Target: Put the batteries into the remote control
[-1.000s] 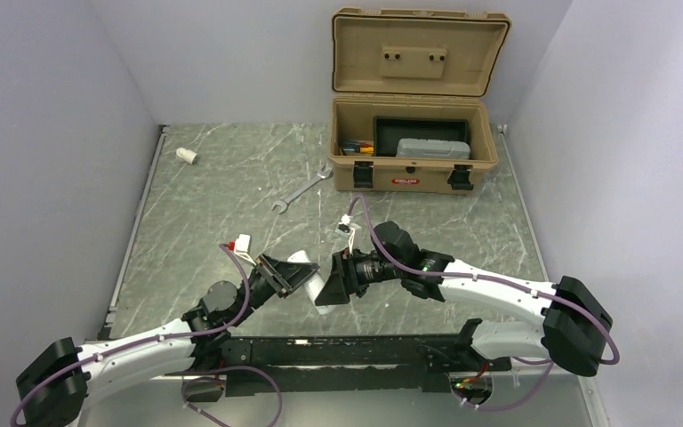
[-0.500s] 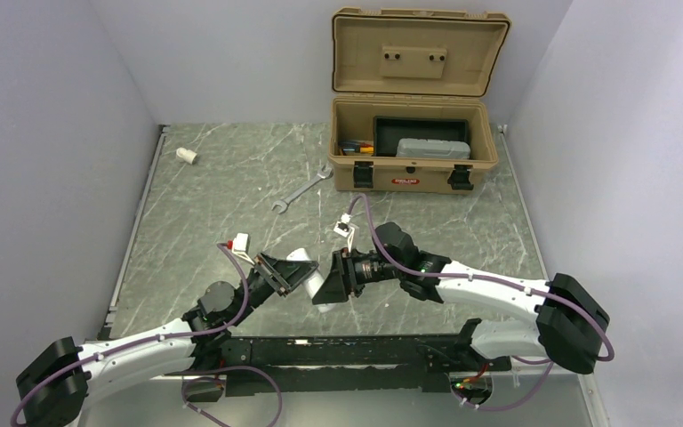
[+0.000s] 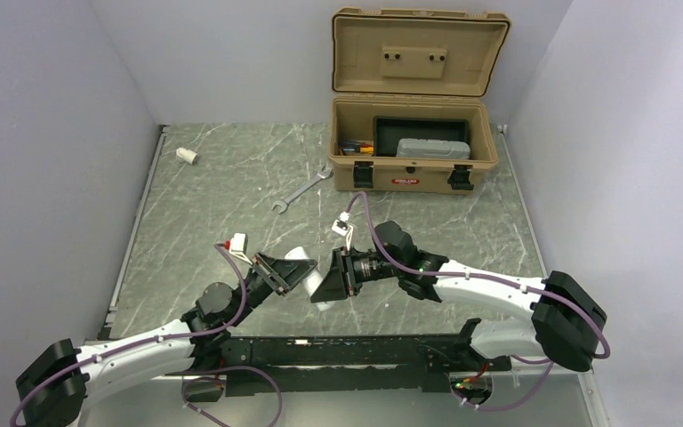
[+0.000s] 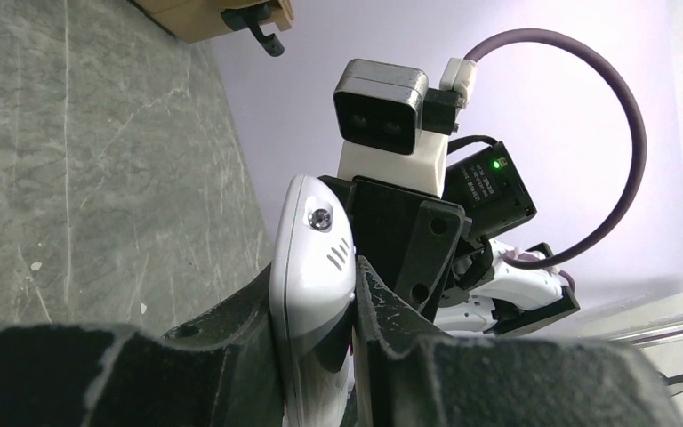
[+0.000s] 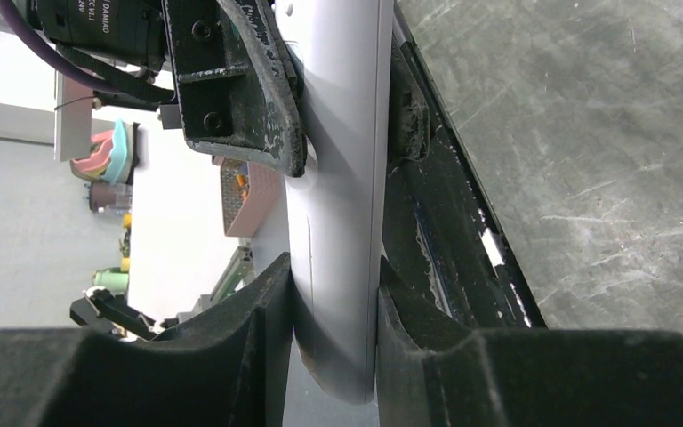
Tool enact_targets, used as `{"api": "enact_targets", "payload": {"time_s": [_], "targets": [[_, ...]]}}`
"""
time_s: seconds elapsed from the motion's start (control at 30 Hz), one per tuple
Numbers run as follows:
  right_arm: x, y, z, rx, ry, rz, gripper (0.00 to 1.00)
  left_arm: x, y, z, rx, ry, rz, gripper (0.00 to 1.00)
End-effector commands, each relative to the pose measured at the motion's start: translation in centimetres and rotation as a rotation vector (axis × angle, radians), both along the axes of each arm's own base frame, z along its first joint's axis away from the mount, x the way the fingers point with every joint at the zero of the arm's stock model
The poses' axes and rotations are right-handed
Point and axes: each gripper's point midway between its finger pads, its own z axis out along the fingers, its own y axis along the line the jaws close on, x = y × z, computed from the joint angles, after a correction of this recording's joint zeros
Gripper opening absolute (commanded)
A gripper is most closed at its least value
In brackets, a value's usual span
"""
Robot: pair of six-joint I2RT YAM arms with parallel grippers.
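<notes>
The green marbled table point(image 3: 231, 178) is stretching out beneath me, and the tan toolbox point(image 3: 413, 175) is standing at its far side with the lid thrown back. Near the front edge my two arms are meeting in the middle. My left gripper point(image 4: 314, 307) is pinching the remote control point(image 4: 309, 258), both fingers pressing flat on opposite sides of the white shell, parted only as far as the handset's thickness. My right gripper point(image 5: 333, 285) is clamping the same remote from the other end, its fingers just as snug on either side. So the remote is sitting between my two grippers, its rounded end with a small lens and three slots poking out past my left fingers. The silver wrench point(image 3: 302, 191) is lying on the table just in front of the toolbox, well apart from my grippers. A stubby white cylinder point(image 3: 187, 155) is resting near the far left edge. Some small orange and yellow items point(image 3: 356, 148) are lying in the toolbox's left compartment, too small for me to identify.
</notes>
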Motion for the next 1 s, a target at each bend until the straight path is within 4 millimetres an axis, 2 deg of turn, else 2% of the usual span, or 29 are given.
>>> {"api": "enact_targets", "payload": {"time_s": [0.0, 0.13, 0.23, 0.27, 0.33, 0.5, 0.67, 0.8, 0.97], "targets": [[0.0, 0.6, 1.4, 0.069, -0.040, 0.030, 0.19, 0.1, 0.4, 1.5, -0.044, -0.033, 0.019, 0.00], [0.0, 0.7, 1.3, 0.069, -0.036, 0.039, 0.07, 0.1, 0.4, 1.4, -0.037, -0.031, 0.023, 0.00], [0.0, 0.7, 1.5, 0.069, -0.042, 0.037, 0.03, 0.2, 0.4, 1.3, -0.025, -0.029, 0.026, 0.11], [0.1, 0.7, 1.7, 0.073, -0.048, 0.034, 0.01, 0.2, 0.4, 1.3, -0.023, -0.031, 0.026, 0.19], [0.2, 0.7, 2.0, 0.076, -0.061, 0.026, 0.00, 0.2, 0.5, 1.3, -0.023, -0.028, 0.028, 0.43], [0.7, 0.5, 3.3, 0.109, -0.092, -0.015, 0.00, 0.2, 0.4, 1.4, -0.003, -0.020, 0.026, 0.69], [1.6, -0.3, 3.2, 0.079, -0.135, -0.095, 0.00, 0.3, 0.3, 0.6, 0.054, 0.013, 0.024, 0.97], [4.1, -2.8, 0.7, -0.118, -0.195, -0.266, 0.00, 0.4, 0.7, -1.3, 0.154, 0.100, 0.041, 0.99], [6.9, -8.2, -2.5, -0.382, -0.261, -0.503, 0.00, 0.6, 2.9, -2.8, 0.297, 0.174, 0.115, 0.99]]}}
